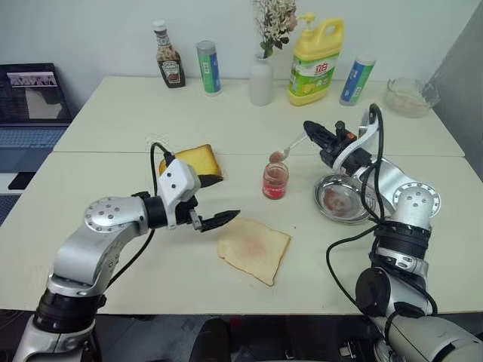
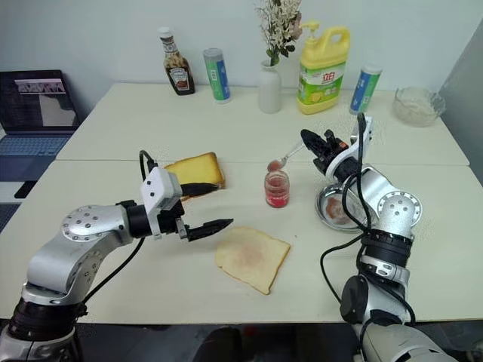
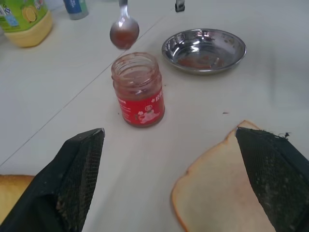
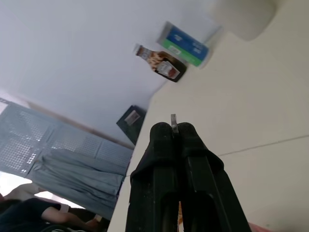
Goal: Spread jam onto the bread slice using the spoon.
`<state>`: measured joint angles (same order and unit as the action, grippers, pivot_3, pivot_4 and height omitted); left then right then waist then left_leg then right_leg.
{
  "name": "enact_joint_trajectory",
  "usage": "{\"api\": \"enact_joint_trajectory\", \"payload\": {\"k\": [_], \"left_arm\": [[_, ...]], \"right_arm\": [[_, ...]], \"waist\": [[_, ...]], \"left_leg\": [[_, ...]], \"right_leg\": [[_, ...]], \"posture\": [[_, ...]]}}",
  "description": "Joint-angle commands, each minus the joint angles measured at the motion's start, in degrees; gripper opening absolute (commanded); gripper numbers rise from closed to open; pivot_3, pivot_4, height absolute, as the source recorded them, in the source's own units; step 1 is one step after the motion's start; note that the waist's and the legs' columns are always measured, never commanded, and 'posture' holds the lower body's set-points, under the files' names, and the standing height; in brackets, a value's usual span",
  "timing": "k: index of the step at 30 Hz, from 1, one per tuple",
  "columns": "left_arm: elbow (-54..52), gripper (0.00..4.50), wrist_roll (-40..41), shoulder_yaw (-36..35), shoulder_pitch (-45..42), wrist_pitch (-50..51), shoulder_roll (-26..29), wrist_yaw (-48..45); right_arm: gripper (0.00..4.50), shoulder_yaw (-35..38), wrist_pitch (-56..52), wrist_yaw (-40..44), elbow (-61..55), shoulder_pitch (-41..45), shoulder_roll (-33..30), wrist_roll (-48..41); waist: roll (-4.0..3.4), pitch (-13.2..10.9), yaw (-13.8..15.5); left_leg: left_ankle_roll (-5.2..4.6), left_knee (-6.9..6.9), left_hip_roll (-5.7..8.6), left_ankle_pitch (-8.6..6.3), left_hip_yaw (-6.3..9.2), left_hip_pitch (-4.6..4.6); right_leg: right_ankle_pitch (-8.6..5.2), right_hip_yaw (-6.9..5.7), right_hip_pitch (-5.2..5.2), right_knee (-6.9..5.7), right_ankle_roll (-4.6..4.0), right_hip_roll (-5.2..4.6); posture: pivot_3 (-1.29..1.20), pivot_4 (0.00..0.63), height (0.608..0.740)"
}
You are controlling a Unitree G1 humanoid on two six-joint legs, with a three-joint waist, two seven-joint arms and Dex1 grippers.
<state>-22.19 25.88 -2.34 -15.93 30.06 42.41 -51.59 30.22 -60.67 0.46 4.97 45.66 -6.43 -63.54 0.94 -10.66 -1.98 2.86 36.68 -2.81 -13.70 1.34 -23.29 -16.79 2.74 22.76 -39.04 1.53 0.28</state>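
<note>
- Nearest the head camera, the bread slice (image 1: 254, 249) lies flat on the pale desk (image 1: 113, 173), a faint reddish smear across its crumb.
- Just beside the slice's left edge hovers the left end effector (image 1: 213, 210), its two black fingers spread wide with nothing between them; in the left wrist view one finger (image 3: 270, 169) hangs over the slice's corner.
- Beyond the slice stands the small glass jar of jam (image 1: 275, 180), lid off, its red label facing the left wrist camera.
- Above the jar's mouth hangs the spoon (image 1: 290, 148), bowl coated in red jam, clear of the rim.
- Clamped tight on the spoon's handle, the right end effector (image 1: 315, 134) points toward the robot's left, slightly upward; the handle's tip pokes out between its closed fingers in the right wrist view.
- Right of the jar sits a round steel dish (image 1: 341, 200), streaked with red inside.
- Left of the jar lies a golden-yellow bread chunk (image 1: 195, 161).
- Along the far edge stand a ketchup bottle (image 1: 169, 58), two cans, a white vase of flowers (image 1: 263, 75), a yellow detergent jug (image 1: 315, 62) and a glass bowl (image 1: 410, 96).
- Off the desk's left end sits an open laptop (image 1: 30, 105).
</note>
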Motion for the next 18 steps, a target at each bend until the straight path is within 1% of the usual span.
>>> {"api": "enact_joint_trajectory", "payload": {"k": [1,3,4,7,9,12,14,18], "left_arm": [[-3.5,4.50,2.5,-5.6,3.3,-1.3,3.1,-2.5],[-4.9,4.50,2.5,-7.1,7.1,-1.8,5.2,-4.2],[-5.7,4.50,2.3,-7.4,9.1,-2.3,5.9,-4.9],[-8.3,4.50,2.0,-8.0,14.3,-3.8,6.3,-5.5],[-9.7,4.50,2.1,-8.2,16.5,-3.9,5.5,-4.5],[-12.0,4.50,0.7,-7.5,21.0,-5.9,5.5,-4.8],[-13.3,4.50,0.4,-7.4,23.4,-7.0,5.7,-5.3],[-14.1,4.50,0.0,-7.2,25.6,-8.8,5.3,-5.2]], "right_arm": [[0.02,-1.0,-2.8,-2.2,-8.4,-1.1,0.3,-8.1],[0.02,-3.7,-4.2,-2.2,-13.2,-2.7,-0.2,-10.0],[0.02,-4.8,-4.5,-2.6,-15.1,-3.5,-0.2,-10.8],[0.02,-11.5,-4.0,0.8,-22.7,-7.8,-2.0,-7.8],[0.02,-16.5,-2.1,4.6,-26.9,-11.2,-4.0,-4.1],[0.02,-25.0,3.4,13.3,-32.6,-17.3,-8.0,3.5],[0.02,-27.6,6.5,16.9,-34.2,-20.5,-8.8,5.7],[0.02,-35.3,16.6,25.8,-36.3,-24.9,-13.2,16.9]], "waist": [[0.00,0.0,0.0],[0.00,0.0,0.0],[-0.01,0.0,0.0],[-0.02,0.0,0.1],[-0.01,0.0,0.1],[-0.01,0.0,0.3],[0.00,0.0,0.2],[0.00,0.0,0.2]], "left_leg": [[0.00,0.00,-0.02,0.00,0.01,-0.16],[0.00,0.03,-0.04,0.01,0.04,-0.54],[0.00,0.03,-0.05,0.01,0.04,-0.56],[0.01,0.00,-0.04,0.00,0.02,-0.59],[0.01,0.01,-0.02,0.00,0.03,-0.61],[0.01,0.04,0.00,0.00,0.07,-0.60],[0.01,0.07,0.01,0.00,0.03,-0.58],[0.01,0.10,0.00,0.01,0.06,-0.57]], "right_leg": [[0.00,-0.01,0.20,-0.04,0.00,0.01],[0.01,-0.04,0.57,-0.10,-0.01,0.02],[0.01,-0.04,0.58,-0.08,-0.01,0.01],[0.01,-0.03,0.59,0.01,-0.01,-0.02],[0.00,-0.03,0.59,0.02,-0.01,-0.04],[0.00,-0.07,0.56,0.02,0.00,-0.06],[0.00,-0.04,0.55,0.03,0.00,-0.08],[0.00,-0.07,0.55,-0.01,0.00,-0.05]], "posture": [[0.00,0.150,0.740],[0.00,0.150,0.740],[0.00,0.150,0.740],[0.00,0.150,0.740],[0.00,0.150,0.740],[0.00,0.150,0.740],[0.00,0.150,0.740],[0.00,0.150,0.740]]}}
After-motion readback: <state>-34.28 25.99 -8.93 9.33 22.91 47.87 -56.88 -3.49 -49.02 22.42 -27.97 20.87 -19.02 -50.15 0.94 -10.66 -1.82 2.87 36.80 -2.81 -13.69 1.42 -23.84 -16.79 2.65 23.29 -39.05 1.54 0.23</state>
